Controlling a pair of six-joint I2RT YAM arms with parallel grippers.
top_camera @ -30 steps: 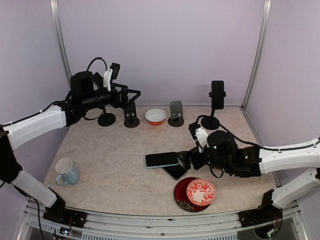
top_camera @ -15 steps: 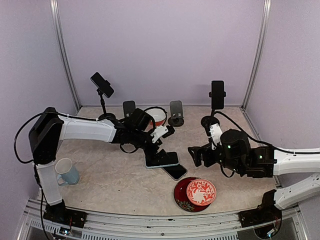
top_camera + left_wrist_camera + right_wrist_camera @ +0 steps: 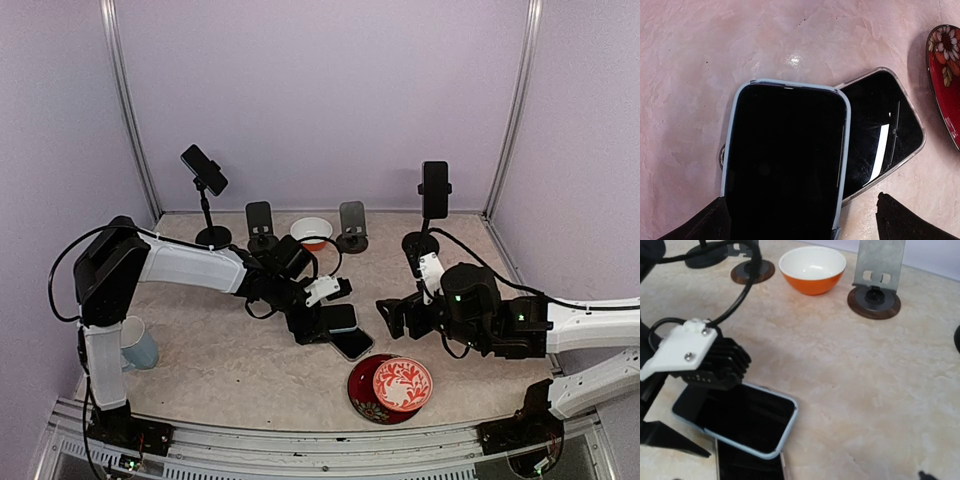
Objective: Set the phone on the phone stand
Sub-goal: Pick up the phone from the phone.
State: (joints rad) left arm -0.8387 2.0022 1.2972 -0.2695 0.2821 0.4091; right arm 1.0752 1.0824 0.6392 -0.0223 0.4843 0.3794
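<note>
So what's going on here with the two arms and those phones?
The left gripper hangs open over the blue phone, a finger on each side of its near end, not yet closed on it. That phone lies on the table, overlapping a clear-cased phone. The right gripper is open and empty, off to one side. A low stand at the back is empty.

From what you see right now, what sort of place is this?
Probably a robot test cell, not a home: plain lilac walls in a metal frame, two robot arms at one table, several phone stands as props.
</note>
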